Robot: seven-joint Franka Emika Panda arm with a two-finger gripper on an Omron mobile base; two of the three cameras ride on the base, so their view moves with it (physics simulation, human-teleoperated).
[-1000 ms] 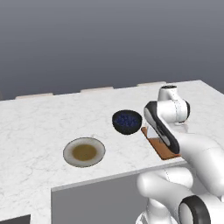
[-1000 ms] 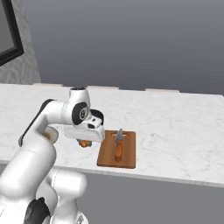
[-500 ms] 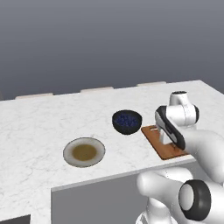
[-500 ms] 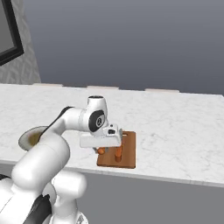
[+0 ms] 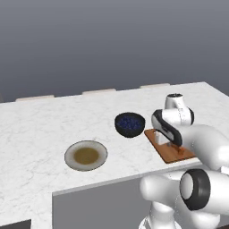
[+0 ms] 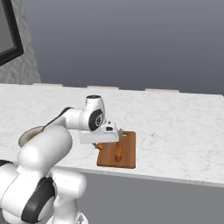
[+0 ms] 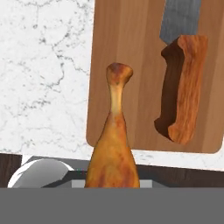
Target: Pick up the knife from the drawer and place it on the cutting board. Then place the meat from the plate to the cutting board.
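My gripper hangs low over the left edge of the reddish-brown cutting board, shut on the meat. In the hand view the orange-brown drumstick sticks out from between my fingers, its thin end over the board near its corner. The knife lies flat on the board beside it, orange-brown handle toward me; from the right base it shows as knife. The round plate sits left on the counter with only its brownish centre. My arm covers part of the board. The drawer is out of view.
A dark bowl of blue berries stands just left of the board, between it and the plate. The white marble counter stretches wide to the left and back. The board lies close to the counter's front edge.
My arm has swung right, from beside the bowl to over the board's near-left edge, carrying the meat along. Knife, plate and bowl have stayed put.
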